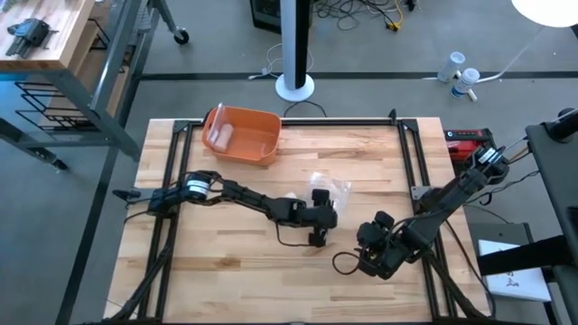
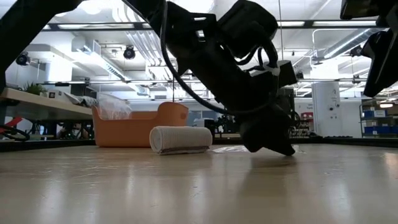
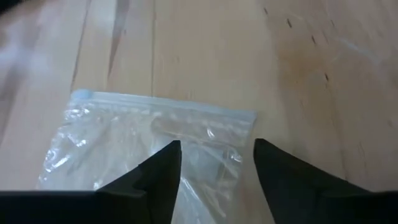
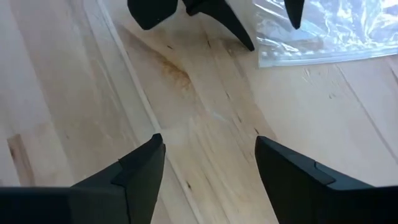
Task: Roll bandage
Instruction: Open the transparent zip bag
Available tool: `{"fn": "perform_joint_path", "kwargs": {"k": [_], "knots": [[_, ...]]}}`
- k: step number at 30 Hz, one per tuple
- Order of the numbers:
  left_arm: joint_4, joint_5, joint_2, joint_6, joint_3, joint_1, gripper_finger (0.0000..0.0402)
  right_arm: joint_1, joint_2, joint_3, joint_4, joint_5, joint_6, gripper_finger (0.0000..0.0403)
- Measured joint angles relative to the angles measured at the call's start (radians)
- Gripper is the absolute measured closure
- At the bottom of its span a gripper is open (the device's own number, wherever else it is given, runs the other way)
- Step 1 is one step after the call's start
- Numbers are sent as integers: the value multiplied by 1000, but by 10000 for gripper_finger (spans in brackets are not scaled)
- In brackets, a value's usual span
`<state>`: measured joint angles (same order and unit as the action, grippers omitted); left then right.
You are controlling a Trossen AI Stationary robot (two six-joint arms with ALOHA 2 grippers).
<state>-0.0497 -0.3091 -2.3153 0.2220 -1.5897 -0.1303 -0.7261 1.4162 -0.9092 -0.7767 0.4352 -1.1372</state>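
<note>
while left gripper (image 1: 321,200) hovers, bandage (image 2: 181,139) seemingly beside

One rolled bandage (image 2: 181,139), one orange bin (image 1: 241,134), one plastic bag (image 3: 149,149), two arms.

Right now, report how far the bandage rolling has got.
Done: the bandage lies on the table as a rolled cylinder, in front of the orange bin. In hand: nothing is gripped. The left gripper is open over the clear zip bag, and the right gripper is open above bare wood. Left: apparently bagging or putting away the roll, since the bag looks empty.
</note>
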Motion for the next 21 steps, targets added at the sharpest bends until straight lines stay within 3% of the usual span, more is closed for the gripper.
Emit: {"fn": "perform_joint_path", "kwargs": {"k": [12, 17, 21], "knots": [[68, -68, -4, 11, 30, -1, 182, 0, 0, 0, 9, 4, 11, 181], [226, -21, -27, 24, 94, 7, 210, 0, 1, 0, 20, 0, 12, 190], [298, -9, -37, 42, 138, 13, 256, 8, 0, -4, 20, -65, 24, 199]]}}
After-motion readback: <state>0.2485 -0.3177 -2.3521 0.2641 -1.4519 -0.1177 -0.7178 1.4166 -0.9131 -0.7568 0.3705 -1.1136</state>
